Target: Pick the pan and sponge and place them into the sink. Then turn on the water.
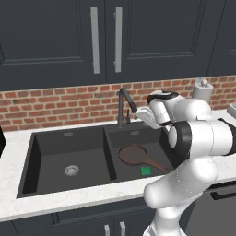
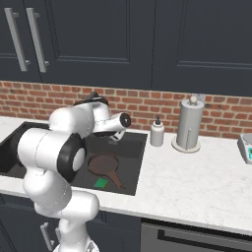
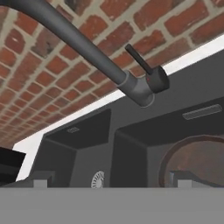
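A: Where do the pan and the sponge lie?

B: Both are down in the right basin of the sink. The pan rests on the basin floor with its thin handle running out toward four o'clock in the left base view. The sponge lies green side up just beside that handle, at about five o'clock from the pan's bowl and apart from its rim.

A: And the tool?

B: The tool has its two finger tips set wide apart, with nothing between them. It is up over the back of the right basin, close to the faucet. In the hand view the faucet's base and its small lever sit at about one o'clock from the tool, with the neck running off toward ten o'clock across the brick wall.

A: What else stands on the worktop?

B: In the right base view, a soap bottle at two o'clock from the pan, and a paper towel roll on its stand just beside it.
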Controlling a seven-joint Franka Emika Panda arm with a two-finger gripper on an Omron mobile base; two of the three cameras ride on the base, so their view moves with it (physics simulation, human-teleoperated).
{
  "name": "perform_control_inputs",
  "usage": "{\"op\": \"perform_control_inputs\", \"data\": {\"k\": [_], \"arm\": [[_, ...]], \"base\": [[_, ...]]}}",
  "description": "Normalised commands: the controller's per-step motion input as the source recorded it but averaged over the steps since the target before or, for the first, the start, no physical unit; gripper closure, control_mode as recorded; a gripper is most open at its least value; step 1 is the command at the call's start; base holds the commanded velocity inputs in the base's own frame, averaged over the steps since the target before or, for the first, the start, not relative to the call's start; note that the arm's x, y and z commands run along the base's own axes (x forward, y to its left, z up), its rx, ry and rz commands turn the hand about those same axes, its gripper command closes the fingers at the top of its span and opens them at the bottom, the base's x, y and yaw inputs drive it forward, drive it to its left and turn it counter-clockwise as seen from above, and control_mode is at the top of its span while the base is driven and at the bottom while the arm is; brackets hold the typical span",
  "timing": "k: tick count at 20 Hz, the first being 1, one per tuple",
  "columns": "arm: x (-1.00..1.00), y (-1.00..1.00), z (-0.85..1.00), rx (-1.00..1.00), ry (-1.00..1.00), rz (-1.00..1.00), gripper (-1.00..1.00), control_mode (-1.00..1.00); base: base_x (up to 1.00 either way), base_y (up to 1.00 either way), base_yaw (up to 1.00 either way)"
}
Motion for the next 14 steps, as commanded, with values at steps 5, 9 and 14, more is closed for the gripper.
{"op": "perform_control_inputs", "data": {"k": [5,9,14], "arm": [[0.09,0.0,-0.14,0.01,0.0,0.0,-1.0,-1.0],[0.15,0.0,-0.11,0.02,0.0,0.0,-1.0,-1.0],[0.2,0.0,-0.08,0.02,0.0,0.0,-1.0,-1.0]], "base": [[0.0,0.0,0.0],[0.0,0.0,0.0],[0.0,0.0,0.0]]}}
